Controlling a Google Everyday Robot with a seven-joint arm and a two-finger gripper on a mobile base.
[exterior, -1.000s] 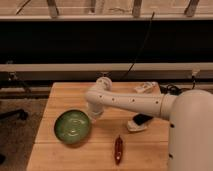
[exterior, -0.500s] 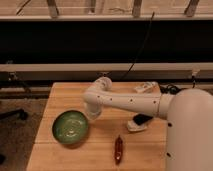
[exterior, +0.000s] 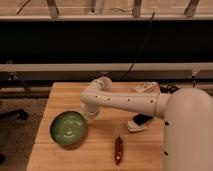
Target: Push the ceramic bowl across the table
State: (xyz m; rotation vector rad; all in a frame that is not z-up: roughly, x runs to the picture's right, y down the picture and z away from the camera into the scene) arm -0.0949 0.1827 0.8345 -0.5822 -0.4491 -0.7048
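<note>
The green ceramic bowl [exterior: 68, 128] sits on the front left part of the light wooden table [exterior: 60, 95]. My white arm reaches in from the right, bends at an elbow near the table's middle, and comes down to the gripper [exterior: 90, 114]. The gripper is at the bowl's right rim, touching it or very close to it. The bowl looks empty.
A small translucent white cup [exterior: 104, 81] stands at the back of the table behind my arm. A white item [exterior: 146, 88] lies at the back right. A dark and white object [exterior: 139, 121] lies under my arm. A reddish-brown elongated object [exterior: 118, 148] lies near the front edge.
The bowl has shifted slightly to the left and toward the front edge, with the gripper following at its right rim.
</note>
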